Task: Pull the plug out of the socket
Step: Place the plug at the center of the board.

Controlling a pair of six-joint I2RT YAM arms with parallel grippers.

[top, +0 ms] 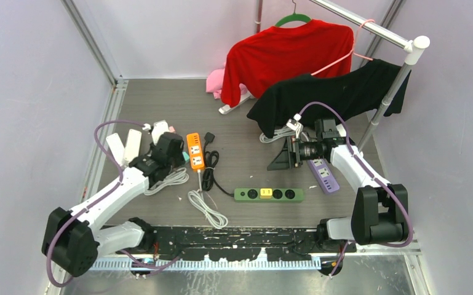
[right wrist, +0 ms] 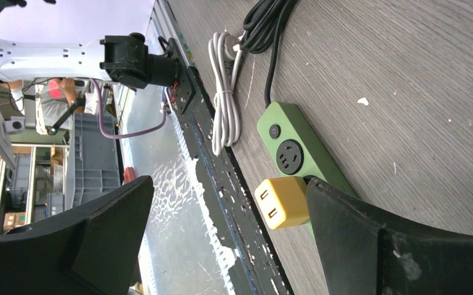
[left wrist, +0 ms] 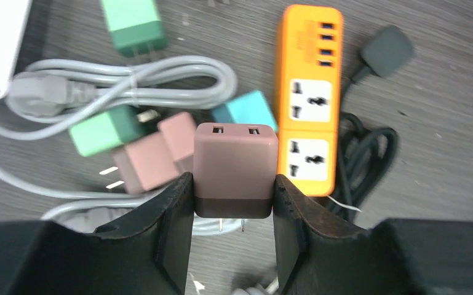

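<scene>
3 coloured strips: orange strip (top: 195, 150), green strip (top: 269, 195), purple strip (top: 324, 175). 2 shirts, 12–1 o'clock: red shirt (top: 289, 52), black shirt (top: 338, 92).

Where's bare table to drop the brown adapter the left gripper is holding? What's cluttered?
Best for the brown adapter: bare patch between orange strip, green strip and right gripper. Also open: far table behind the white strips, left of the pink cloth. Crowded: left of the orange strip, with loose adapters and grey cables; black cord on its right.
</scene>
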